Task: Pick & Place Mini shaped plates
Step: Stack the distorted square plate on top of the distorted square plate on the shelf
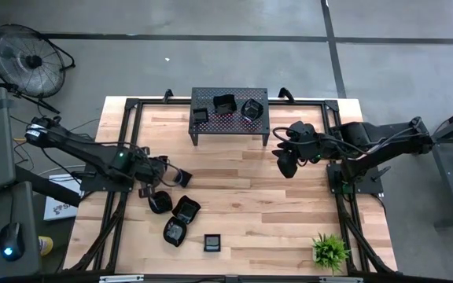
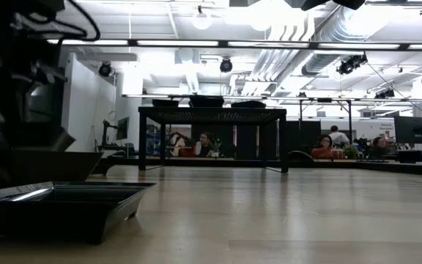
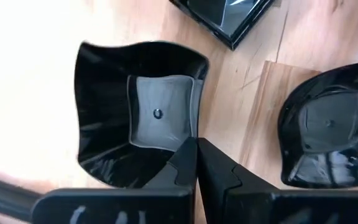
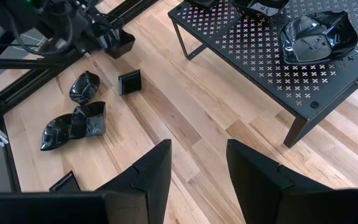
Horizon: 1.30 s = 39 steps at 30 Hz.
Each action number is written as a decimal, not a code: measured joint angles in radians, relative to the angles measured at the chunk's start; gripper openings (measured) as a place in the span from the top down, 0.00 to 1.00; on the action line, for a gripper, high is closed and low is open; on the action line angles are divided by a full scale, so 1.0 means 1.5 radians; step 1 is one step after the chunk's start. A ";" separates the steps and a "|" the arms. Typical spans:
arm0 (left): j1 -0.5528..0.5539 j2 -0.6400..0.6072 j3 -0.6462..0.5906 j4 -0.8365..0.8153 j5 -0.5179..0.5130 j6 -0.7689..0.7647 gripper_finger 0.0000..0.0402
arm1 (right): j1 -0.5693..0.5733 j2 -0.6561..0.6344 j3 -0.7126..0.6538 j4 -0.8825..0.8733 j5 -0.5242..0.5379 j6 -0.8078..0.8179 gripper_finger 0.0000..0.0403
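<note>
Three glossy black mini plates (image 1: 224, 104) sit on the perforated stand (image 1: 230, 114) at the table's far side, and you have several more on the wood near the left arm. Your left gripper (image 3: 196, 163) has its fingers pressed together on the rim of a squarish dish (image 3: 138, 109) with wavy walls and a pale flat bottom; a rounded plate (image 3: 328, 134) lies just beside it. Your right gripper (image 4: 197, 171) hovers spread near the stand, holding nothing
</note>
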 joint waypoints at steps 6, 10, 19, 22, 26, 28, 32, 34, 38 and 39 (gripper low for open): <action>0.000 0.000 0.084 -0.075 -0.030 0.005 1.00 | 0.000 0.000 0.000 0.000 0.000 -0.001 0.63; 0.000 0.001 0.152 -0.137 -0.073 -0.003 1.00 | 0.000 0.000 0.000 0.000 0.000 -0.001 0.63; 0.000 0.007 0.284 -0.202 -0.174 -0.005 1.00 | 0.000 0.000 0.000 0.000 0.000 -0.004 0.63; 0.001 0.021 0.318 -0.207 -0.191 0.007 1.00 | 0.000 0.000 0.000 0.000 0.000 -0.011 0.63; 0.017 0.048 0.359 -0.208 -0.206 0.010 1.00 | 0.000 0.000 0.000 0.000 0.001 -0.011 0.63; 0.041 0.065 0.378 -0.207 -0.202 0.029 1.00 | 0.000 0.000 0.000 0.000 0.001 -0.011 0.63; 0.095 0.104 0.419 -0.200 -0.192 0.093 1.00 | 0.000 0.000 0.000 0.000 0.003 -0.011 0.63; 0.126 0.125 0.443 -0.196 -0.182 0.132 1.00 | 0.000 0.000 0.000 0.000 0.003 -0.011 0.63; 0.187 0.171 0.498 -0.176 -0.167 0.222 1.00 | 0.000 0.000 0.000 0.000 0.003 -0.011 0.63; 0.202 0.182 0.510 -0.168 -0.163 0.248 1.00 | 0.000 0.000 0.000 0.000 0.003 -0.011 0.63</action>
